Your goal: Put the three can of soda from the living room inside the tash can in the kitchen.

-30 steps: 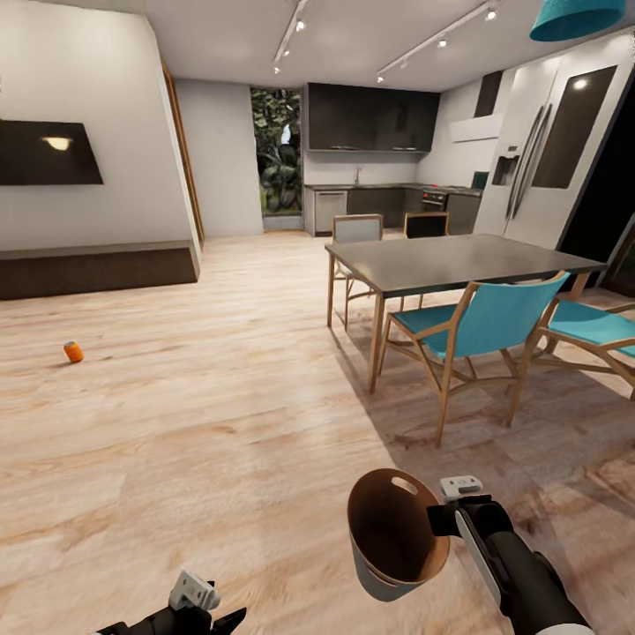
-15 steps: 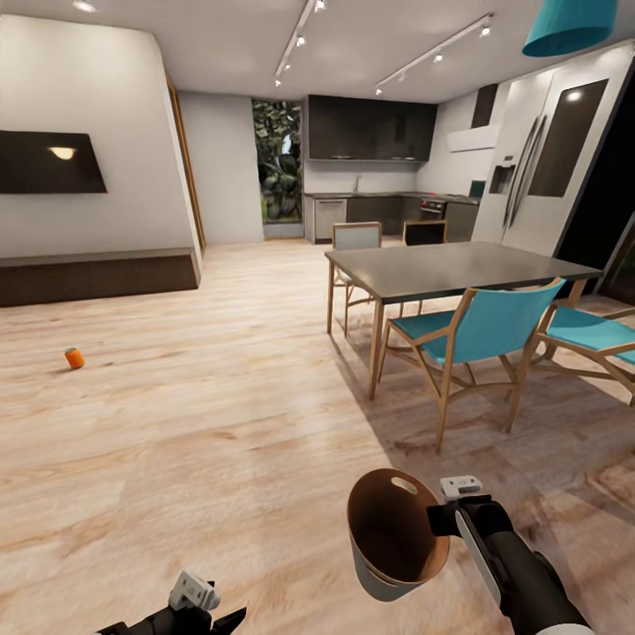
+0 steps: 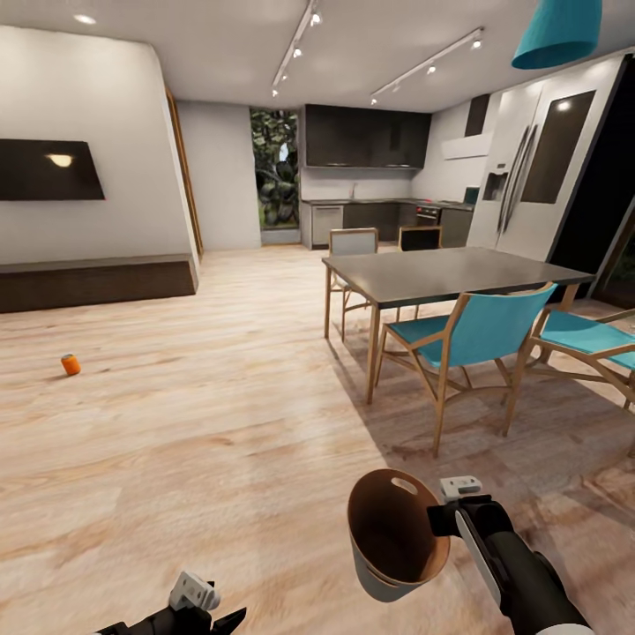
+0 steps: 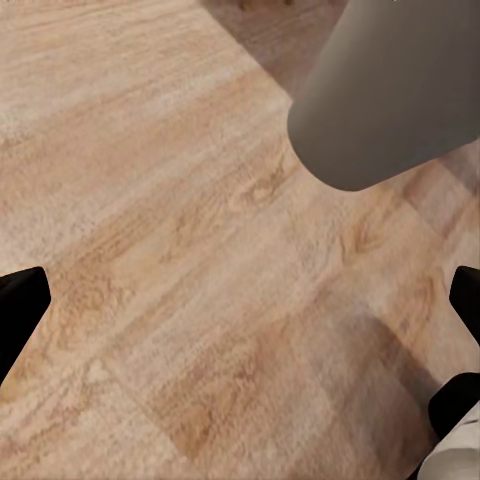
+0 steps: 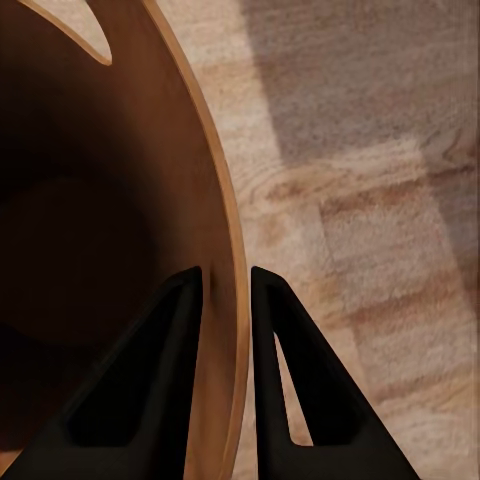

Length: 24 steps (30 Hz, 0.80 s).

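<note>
One orange-red can of soda (image 3: 70, 363) stands on the light wood floor far off at the left. The other cans are out of view. The tash can (image 3: 392, 529), grey outside and tan-brown inside, hangs tilted above the floor at the lower right. My right gripper (image 3: 434, 520) is shut on its rim. In the right wrist view one finger is inside and one outside the wall of the tash can (image 5: 90, 200). My left gripper (image 3: 198, 615) is low at the bottom edge and open (image 4: 240, 300) over bare floor, with the bin's pale underside (image 4: 400, 90) beside it.
A dark dining table (image 3: 459, 269) with teal chairs (image 3: 481, 326) stands to the right ahead. Beyond it are a fridge (image 3: 538, 176) and dark kitchen cabinets (image 3: 379, 212). A low dark console (image 3: 97, 280) under a wall screen (image 3: 48, 169) lines the left wall. Open wood floor lies ahead.
The whole view has shifted: table, chairs and orange can sit slightly lower and further left, so the camera moved. Both arms and the held bin keep the same pose.
</note>
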Motion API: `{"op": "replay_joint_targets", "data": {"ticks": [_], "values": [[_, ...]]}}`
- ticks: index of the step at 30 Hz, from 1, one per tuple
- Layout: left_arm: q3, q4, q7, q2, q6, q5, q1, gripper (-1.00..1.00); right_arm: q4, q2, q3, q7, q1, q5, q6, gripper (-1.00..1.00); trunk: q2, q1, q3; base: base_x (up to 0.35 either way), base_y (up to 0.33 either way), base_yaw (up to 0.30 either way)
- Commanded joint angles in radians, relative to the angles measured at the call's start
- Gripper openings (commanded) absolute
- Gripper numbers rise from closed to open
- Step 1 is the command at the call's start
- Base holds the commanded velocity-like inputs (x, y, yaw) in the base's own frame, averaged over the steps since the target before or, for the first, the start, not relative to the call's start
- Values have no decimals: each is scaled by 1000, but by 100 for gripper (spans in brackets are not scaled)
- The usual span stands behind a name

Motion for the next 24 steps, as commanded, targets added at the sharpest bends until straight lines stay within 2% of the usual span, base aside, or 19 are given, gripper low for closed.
{"op": "replay_joint_targets", "data": {"ticks": [1,10,24], "values": [[0,0,0,0,0,0,0,100,0,0,0,6,0,-15,0,-100,0,0,0,0,0,-23],[0,0,0,0,0,0,0,100,0,0,0,6,0,-15,1,-100,0,0,1,0,0,25],[0,0,0,0,0,0,0,100,0,0,0,6,0,-15,1,-100,0,0,1,0,0,237]]}}
